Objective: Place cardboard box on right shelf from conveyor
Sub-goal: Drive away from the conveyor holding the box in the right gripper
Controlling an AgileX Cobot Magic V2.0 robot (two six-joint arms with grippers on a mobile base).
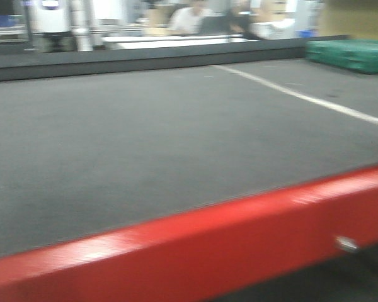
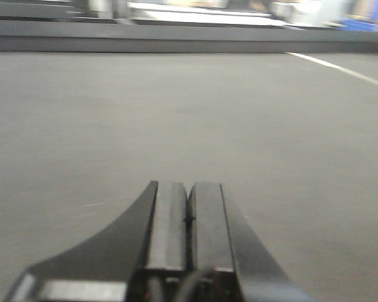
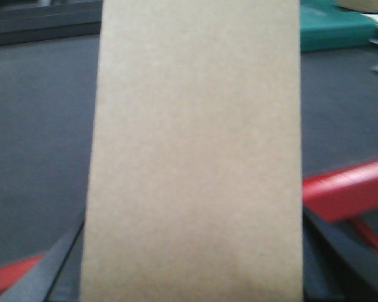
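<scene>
Charcoal belting of the conveyor [image 1: 145,138] is filling the front view, one red frame rail [image 1: 239,239] running along its near edge and one green pack [image 1: 349,53] lying at 1 o'clock. One cardboard box [image 3: 195,145] is showing, only in the right wrist view: it is standing dead ahead of the right gripper [image 3: 192,251], long axis running 12 to 6 o'clock, dark fingers [image 3: 50,267] flanking it at 7 and 5 o'clock, so the jaws are apparently clamping its sides. It is hanging over the rail, by my reading. The left gripper [image 2: 189,201] is hovering over bare belt, jaws pressed together, holding nothing. The right arm alone is carrying the load; the right shelf is appearing in no view, so its bearing is not showing.
</scene>
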